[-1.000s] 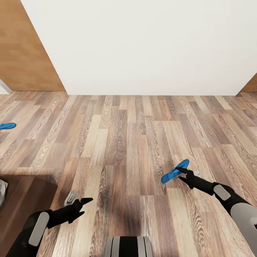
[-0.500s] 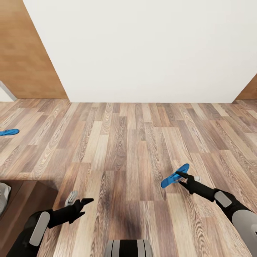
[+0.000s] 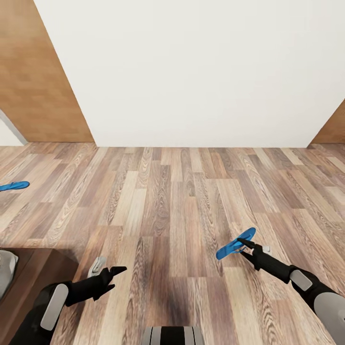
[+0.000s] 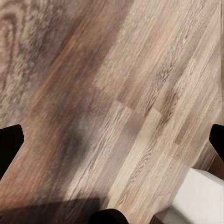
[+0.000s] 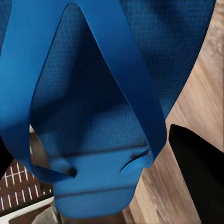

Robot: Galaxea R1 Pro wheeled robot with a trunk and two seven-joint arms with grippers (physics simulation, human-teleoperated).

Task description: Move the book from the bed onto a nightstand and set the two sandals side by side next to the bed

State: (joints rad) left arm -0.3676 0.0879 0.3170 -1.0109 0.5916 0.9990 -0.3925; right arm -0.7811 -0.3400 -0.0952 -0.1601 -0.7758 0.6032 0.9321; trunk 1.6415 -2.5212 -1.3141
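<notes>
In the head view the right gripper [image 3: 243, 243], at about four o'clock, is clamped on a blue sandal [image 3: 235, 243] held above the wood-plank floor [image 3: 167, 201]; the right wrist view shows that sandal's sole and thong straps [image 5: 93, 93] close up between the dark fingers [image 5: 196, 168]; the left gripper [image 3: 106, 269], at seven o'clock, hangs with jaws spread and nothing between them; the second sandal [image 3: 13, 185] lies flat on the floor at nine o'clock, well apart from the first; a white wall [image 3: 191, 72] spans twelve o'clock

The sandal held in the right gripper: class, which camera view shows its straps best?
The right wrist view: the sandal is close up, thong straps plain. The head view shows it small at the right gripper.
</notes>
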